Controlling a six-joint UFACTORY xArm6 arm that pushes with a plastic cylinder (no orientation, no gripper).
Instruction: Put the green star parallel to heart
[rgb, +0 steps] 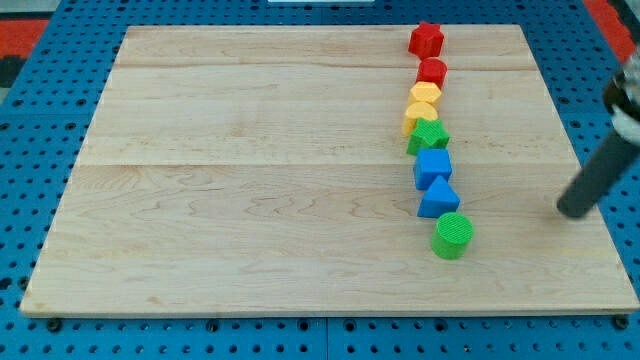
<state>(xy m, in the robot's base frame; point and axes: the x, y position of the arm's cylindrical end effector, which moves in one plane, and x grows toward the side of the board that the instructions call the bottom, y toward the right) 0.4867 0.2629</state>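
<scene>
Here my tip (574, 211) is moving at the frame's right (a bare rod, no fingers to open or close), well apart from the green star (428, 136) mid-column, below the yellow heart (420, 116).

The green star (428, 135) lies flat on the board, in the middle of a column of blocks at the view's right; its upper edge touches the yellow heart (419, 117), which sits just above it and partly overlaps it in this view; the heart's shape is, as far as can be made out, rounded with its lobes toward the view's top.
</scene>
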